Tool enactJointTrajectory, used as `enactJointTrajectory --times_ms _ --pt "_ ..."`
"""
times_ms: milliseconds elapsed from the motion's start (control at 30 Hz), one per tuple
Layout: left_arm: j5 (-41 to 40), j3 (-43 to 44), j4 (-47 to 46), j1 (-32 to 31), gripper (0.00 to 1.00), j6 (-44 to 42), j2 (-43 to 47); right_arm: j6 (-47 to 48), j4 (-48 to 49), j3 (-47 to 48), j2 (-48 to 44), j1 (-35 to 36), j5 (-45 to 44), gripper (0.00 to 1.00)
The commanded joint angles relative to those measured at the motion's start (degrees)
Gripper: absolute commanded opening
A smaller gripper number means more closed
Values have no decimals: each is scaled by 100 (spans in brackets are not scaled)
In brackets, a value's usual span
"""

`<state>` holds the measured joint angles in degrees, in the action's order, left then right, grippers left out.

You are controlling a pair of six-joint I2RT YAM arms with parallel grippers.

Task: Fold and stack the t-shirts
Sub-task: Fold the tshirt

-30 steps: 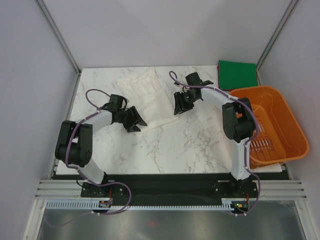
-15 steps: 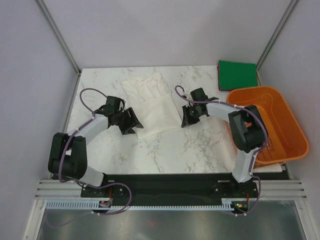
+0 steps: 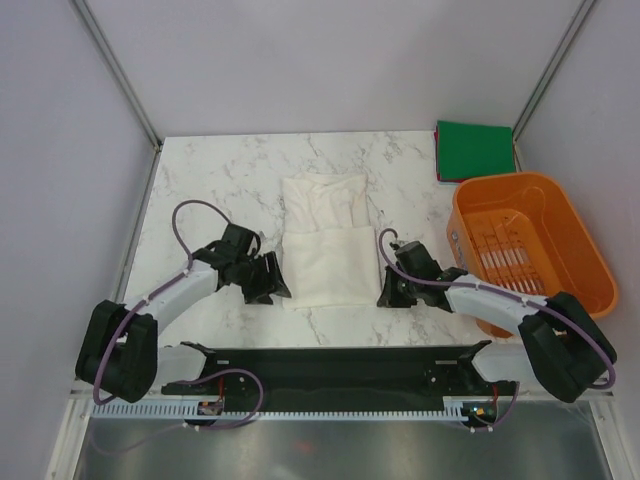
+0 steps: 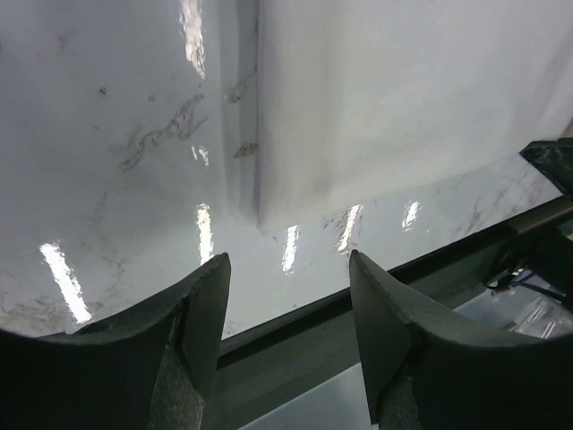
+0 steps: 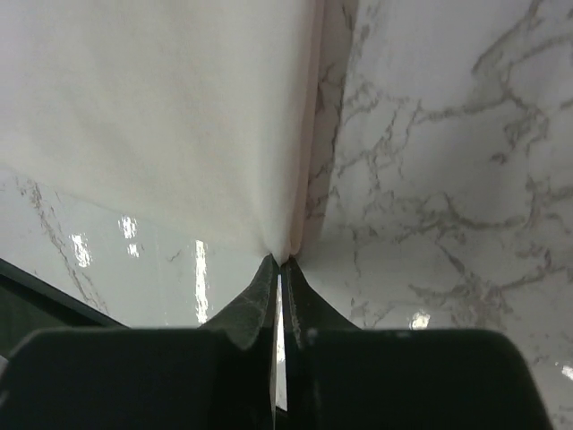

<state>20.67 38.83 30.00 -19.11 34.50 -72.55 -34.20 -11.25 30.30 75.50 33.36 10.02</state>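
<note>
Corner of white t-shirt hidden inside the clamped right gripper

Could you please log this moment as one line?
white tee: partly folded | left gripper: open, by near-left corner | right gripper: shut on near-right corner | green tee: folded, far right

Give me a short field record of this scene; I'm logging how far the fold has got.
white t-shirt: mid-table, partly folded, print not visible
green t-shirt: folded square, far right corner
orange basket: right side, holds no shirt
left gripper: open, by the white t-shirt's near left corner, holding nothing
right gripper: shut on the white t-shirt's near right corner
stacked: green t-shirt on a red one, white one not yet
</note>
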Motion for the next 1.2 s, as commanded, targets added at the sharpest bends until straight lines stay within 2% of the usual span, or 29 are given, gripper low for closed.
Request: enactJointTrajectory --times_ms 0,33,67,167,233,367,500,633,767,833,967,1167 --pt "-72 -226 -520 -303 63 399 197 -676 -149 -227 -570 118 -465 10" --pt "-54 -218 -565 -303 61 408 206 -667 -289 -183 -842 118 -510 15" --pt "-184 -53 -574 -303 60 417 189 -667 -630 -17 -940 118 -562 30" --pt "-326 648 -574 -207 58 321 -117 -536 -1299 614 -1047 109 -949 35" --pt "-230 1063 -583 -110 51 233 -669 -387 -1380 914 -820 118 -1202 33" --pt "209 1863 -705 92 41 232 -1653 -62 -1389 1713 -99 109 -1406 24" --pt "350 2321 -908 127 38 241 -2437 97 -1302 1944 534 100 -1573 20" --pt "-1 2551 -899 241 35 434 -3001 132 -1125 1690 825 100 -1599 20" --pt "-212 2445 -890 391 36 698 -3019 167 -1143 1347 834 109 -1845 20" --pt "6 2594 -882 391 38 655 -2949 290 -1178 1373 834 109 -1934 20" --pt "718 3445 -890 522 40 672 -3080 387 -1344 1714 834 100 -1820 20" --pt "685 4466 -882 707 40 295 -4037 212 -1258 1593 615 109 -1302 22"
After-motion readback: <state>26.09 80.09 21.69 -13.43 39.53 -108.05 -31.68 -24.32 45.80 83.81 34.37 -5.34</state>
